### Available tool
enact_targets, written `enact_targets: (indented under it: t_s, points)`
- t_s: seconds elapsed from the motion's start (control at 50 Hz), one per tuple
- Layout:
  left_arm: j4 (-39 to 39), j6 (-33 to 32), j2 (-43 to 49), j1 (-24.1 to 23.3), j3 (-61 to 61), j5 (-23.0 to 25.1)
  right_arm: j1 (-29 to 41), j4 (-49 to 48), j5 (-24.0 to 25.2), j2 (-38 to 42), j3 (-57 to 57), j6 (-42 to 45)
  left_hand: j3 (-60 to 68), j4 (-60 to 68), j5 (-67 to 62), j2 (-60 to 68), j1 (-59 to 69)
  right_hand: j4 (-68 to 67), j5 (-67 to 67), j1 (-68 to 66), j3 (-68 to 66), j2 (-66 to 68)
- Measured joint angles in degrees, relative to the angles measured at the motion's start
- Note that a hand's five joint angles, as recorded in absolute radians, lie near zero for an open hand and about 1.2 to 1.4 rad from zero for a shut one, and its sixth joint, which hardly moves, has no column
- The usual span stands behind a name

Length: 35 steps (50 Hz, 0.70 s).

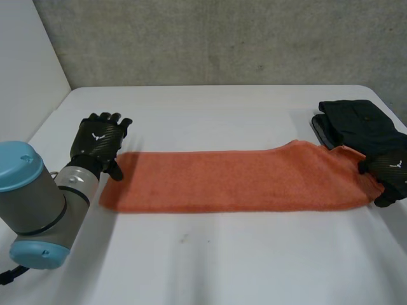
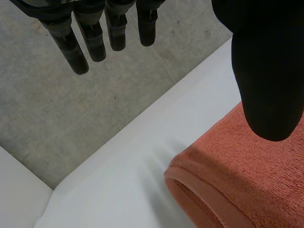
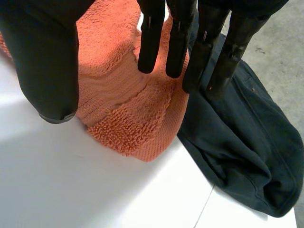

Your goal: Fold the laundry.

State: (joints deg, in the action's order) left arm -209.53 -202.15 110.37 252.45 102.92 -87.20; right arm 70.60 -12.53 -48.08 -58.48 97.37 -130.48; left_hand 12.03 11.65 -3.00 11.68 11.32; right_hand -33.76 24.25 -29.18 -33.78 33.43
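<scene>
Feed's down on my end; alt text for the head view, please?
An orange towel lies in a long strip across the white table, the left hand at one end, the right hand at the other. Dark clothing is piled beside the right hand.

Garment point(image 1: 359, 124) touches towel point(image 1: 235, 181) at right end.

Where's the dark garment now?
Head view: the dark garment lies far right on the table, touching the orange towel's end, beside the right hand.
</scene>
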Motion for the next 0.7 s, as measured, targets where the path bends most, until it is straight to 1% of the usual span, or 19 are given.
enact_targets:
  t_s: [0.1, 0.12, 0.2, 0.22, 0.24, 0.26, 0.3, 0.34, 0.44, 0.58, 0.66, 0.7]
  points:
    - [0.0, 0.0, 0.1, 0.0, 0.0, 0.0, 0.6, 0.0, -0.3, 1.2, -1.3, 0.0, 0.0, 0.0, 0.0, 0.0, 0.0, -3.3, 1.9, -2.5, -3.3, 3.5]
    - [0.0, 0.0, 0.1, 0.0, 0.0, 0.0, 0.8, 0.0, -0.4, 1.6, -1.7, 0.0, 0.0, 0.0, 0.0, 0.0, 0.0, -8.6, 6.5, -7.2, -8.7, 9.0]
    - [0.0, 0.0, 0.2, 0.1, -0.1, 0.0, 1.3, 0.0, -0.6, 2.3, -2.5, 0.0, 0.0, 0.0, 0.0, 0.0, 0.0, -12.2, 9.6, -9.5, -12.4, 12.8]
    - [0.0, 0.0, 0.2, 0.1, -0.1, 0.0, 1.4, 0.0, -0.7, 2.7, -2.8, 0.0, 0.0, 0.0, 0.0, 0.0, 0.0, -14.8, 12.0, -11.4, -14.8, 15.4]
    - [0.0, 0.0, 0.2, 0.1, -0.1, 0.0, 1.5, 0.0, -0.8, 3.1, -3.2, 0.0, 0.0, 0.0, 0.0, 0.0, 0.0, -21.5, 18.8, -16.7, -21.4, 21.6]
    - [0.0, 0.0, 0.2, 0.1, -0.1, 0.0, 1.5, 0.0, -0.9, 3.5, -3.6, 0.0, 0.0, 0.0, 0.0, 0.0, 0.0, -25.5, 22.9, -19.9, -25.4, 25.6]
    - [0.0, 0.0, 0.2, 0.1, -0.1, 0.0, 1.6, 0.1, -1.1, 4.0, -4.0, 0.1, 0.0, 0.0, 0.0, 0.0, 0.0, -28.1, 25.4, -21.7, -27.9, 28.2]
    - [0.0, 0.0, 0.2, 0.1, -0.1, 0.0, 1.6, 0.2, -1.7, 4.7, -4.7, 0.1, 0.0, 0.0, 0.0, 0.0, 0.0, -33.9, 31.5, -27.1, -33.6, 33.7]
    - [0.0, 0.0, 0.2, 0.1, -0.1, 0.0, 1.5, 0.8, -3.3, 4.8, -5.4, 0.1, 0.0, 0.0, 0.0, 0.0, 0.0, -34.3, 31.8, -27.1, -33.8, 33.7]
    - [0.0, 0.0, -0.1, 0.1, 0.1, 0.0, 0.2, 3.2, -6.1, -0.2, -4.4, 0.2, 0.0, 0.0, 0.0, 0.0, 0.0, -34.3, 31.8, -27.1, -33.8, 33.7]
    - [0.0, 0.0, -0.3, 0.1, 0.1, 0.0, -2.3, 4.8, -6.8, -2.6, -4.1, 0.2, 0.0, 0.0, 0.0, 0.0, 0.0, -34.3, 31.8, -27.1, -33.8, 33.7]
    - [0.0, 0.0, -0.4, 0.0, 0.2, -0.1, -5.9, 6.2, -6.9, -3.8, -3.9, 0.4, 0.0, 0.0, 0.0, 0.0, 0.0, -34.3, 31.8, -27.1, -33.8, 33.7]
